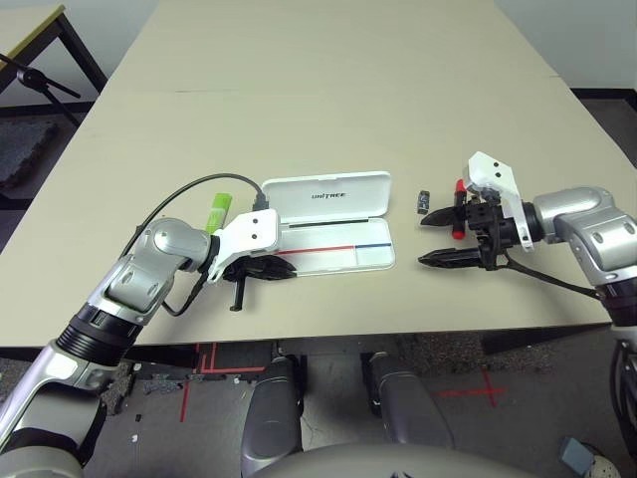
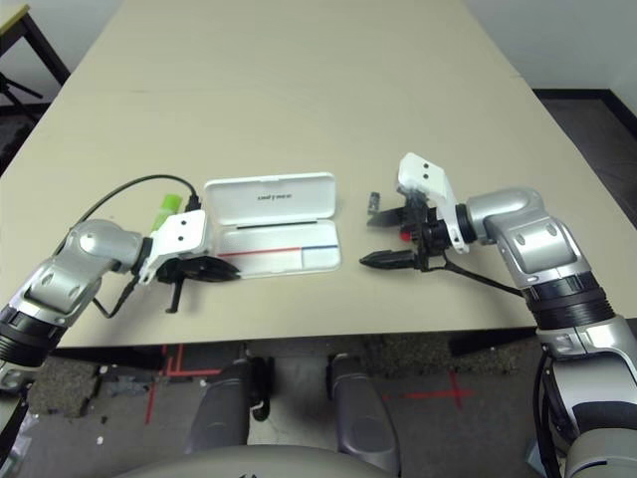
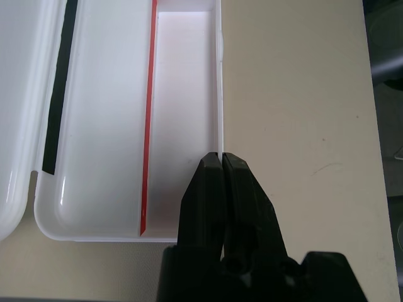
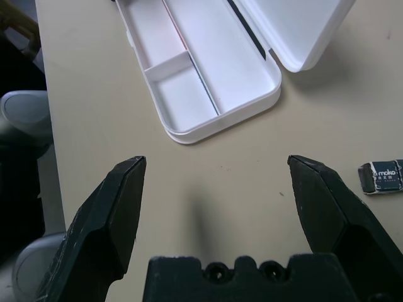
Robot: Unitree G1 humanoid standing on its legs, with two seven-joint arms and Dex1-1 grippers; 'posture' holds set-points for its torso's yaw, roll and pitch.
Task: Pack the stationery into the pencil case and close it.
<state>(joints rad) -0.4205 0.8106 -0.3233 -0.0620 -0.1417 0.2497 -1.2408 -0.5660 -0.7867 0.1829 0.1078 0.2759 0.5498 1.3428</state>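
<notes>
The white pencil case (image 1: 338, 249) lies open at the table's middle, its lid (image 1: 326, 196) folded back and its tray bare, with a red-and-blue line inside. My left gripper (image 1: 274, 267) is shut, empty, its tips (image 3: 221, 165) at the rim of the tray's near wall by the case's left end. A lime-green marker (image 1: 219, 210) lies left of the case, behind that gripper. Right of the case sits a small dark grey block (image 1: 422, 202). A red marker (image 1: 459, 214) is partly hidden behind my right gripper (image 1: 422, 241), which hangs open and empty, facing the case (image 4: 208, 82).
A black cable (image 1: 189, 189) loops from my left wrist over the table. The table's front edge (image 1: 398, 334) runs close below both grippers. A second table and a tripod leg (image 1: 40, 80) stand at the far left, off this table.
</notes>
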